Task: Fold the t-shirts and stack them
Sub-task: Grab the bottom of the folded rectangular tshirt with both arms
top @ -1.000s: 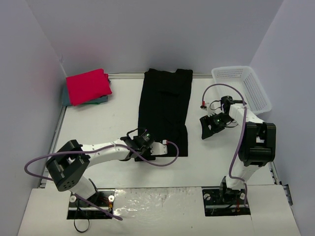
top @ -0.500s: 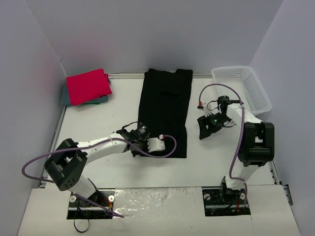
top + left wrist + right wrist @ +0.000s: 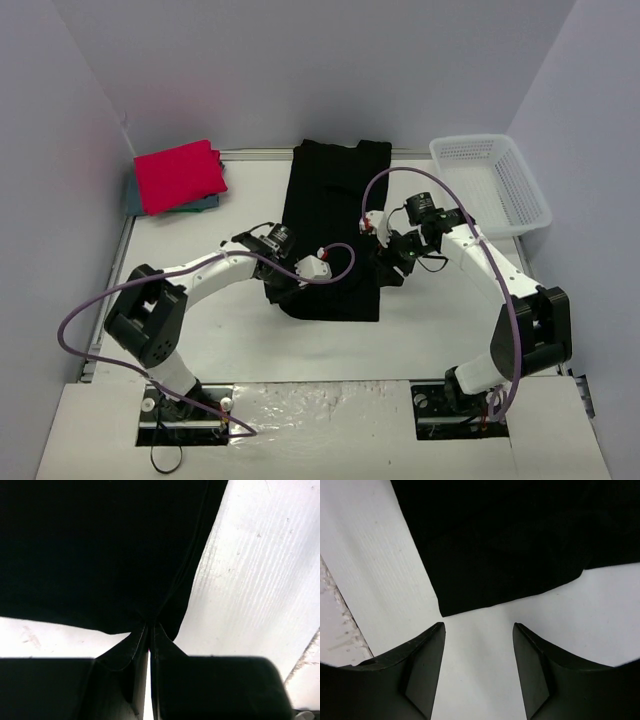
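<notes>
A long black t-shirt (image 3: pixel 335 200) lies folded lengthwise in the middle of the table. My left gripper (image 3: pixel 278 287) is shut on its near left corner, and the cloth there is bunched and drawn inward. In the left wrist view the fingertips (image 3: pixel 149 627) pinch a pleat of the black cloth (image 3: pixel 100 545). My right gripper (image 3: pixel 386 268) stands open by the shirt's right edge. A corner of the black cloth (image 3: pixel 510 540) lies just beyond its fingertips (image 3: pixel 479 627), with only white table between them. A red-pink shirt (image 3: pixel 180 175) lies folded on a teal one (image 3: pixel 207 203) at the far left.
A white mesh basket (image 3: pixel 500 180) stands at the far right by the wall. Purple cables loop from both arms over the near table. Walls close in on the left, back and right.
My left gripper has shut on the shirt's near left corner and carried it away from the front edge. The right arm has swung left to the shirt's right edge, its jaws narrowing a little.
</notes>
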Controlling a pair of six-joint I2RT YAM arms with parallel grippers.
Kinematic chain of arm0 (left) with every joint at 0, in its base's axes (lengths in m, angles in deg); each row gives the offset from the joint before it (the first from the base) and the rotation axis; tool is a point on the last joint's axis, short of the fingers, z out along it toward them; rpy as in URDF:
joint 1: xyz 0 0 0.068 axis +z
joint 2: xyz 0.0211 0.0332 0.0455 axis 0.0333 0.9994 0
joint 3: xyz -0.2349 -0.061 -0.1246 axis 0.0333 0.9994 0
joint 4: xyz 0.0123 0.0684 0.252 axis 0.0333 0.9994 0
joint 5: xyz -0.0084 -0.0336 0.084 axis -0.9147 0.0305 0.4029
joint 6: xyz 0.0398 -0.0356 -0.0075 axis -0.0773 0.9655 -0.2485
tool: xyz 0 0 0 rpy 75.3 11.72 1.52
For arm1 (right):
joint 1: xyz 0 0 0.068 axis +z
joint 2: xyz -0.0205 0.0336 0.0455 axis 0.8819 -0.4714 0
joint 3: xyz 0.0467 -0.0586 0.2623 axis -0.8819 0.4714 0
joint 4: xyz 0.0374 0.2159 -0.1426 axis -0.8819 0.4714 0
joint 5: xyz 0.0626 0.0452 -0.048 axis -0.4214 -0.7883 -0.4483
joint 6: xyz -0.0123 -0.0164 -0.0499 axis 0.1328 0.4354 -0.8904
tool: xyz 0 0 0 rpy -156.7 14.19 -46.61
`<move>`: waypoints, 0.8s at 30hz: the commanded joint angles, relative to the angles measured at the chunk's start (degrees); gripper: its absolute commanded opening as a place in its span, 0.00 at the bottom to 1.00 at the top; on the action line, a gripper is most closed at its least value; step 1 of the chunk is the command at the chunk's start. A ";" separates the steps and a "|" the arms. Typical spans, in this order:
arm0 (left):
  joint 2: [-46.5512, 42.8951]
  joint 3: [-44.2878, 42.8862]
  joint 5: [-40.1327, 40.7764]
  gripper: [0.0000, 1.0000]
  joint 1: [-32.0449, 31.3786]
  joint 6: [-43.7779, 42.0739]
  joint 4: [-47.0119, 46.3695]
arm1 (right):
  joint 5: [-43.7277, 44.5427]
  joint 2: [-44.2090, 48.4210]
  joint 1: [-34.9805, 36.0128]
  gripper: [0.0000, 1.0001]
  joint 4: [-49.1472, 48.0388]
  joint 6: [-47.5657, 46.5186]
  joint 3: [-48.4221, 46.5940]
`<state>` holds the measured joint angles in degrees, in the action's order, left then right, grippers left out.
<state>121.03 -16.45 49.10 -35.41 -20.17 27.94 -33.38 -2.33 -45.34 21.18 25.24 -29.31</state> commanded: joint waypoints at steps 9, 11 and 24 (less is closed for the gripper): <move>9.62 -7.37 -18.35 0.02 7.17 -1.55 10.48 | 2.83 6.75 6.56 0.49 -0.49 -14.29 10.43; 11.02 -8.60 -19.67 0.02 7.61 -1.55 10.83 | 6.96 7.55 8.59 0.48 -3.38 -14.21 12.53; 12.26 -8.60 -21.70 0.02 8.58 -1.90 11.27 | 13.82 2.11 20.29 0.44 -9.11 -10.08 14.57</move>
<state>134.47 -24.36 30.17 -27.52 -20.41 37.08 -22.00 1.52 -26.00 13.14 13.79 -15.50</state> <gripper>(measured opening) 0.031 0.446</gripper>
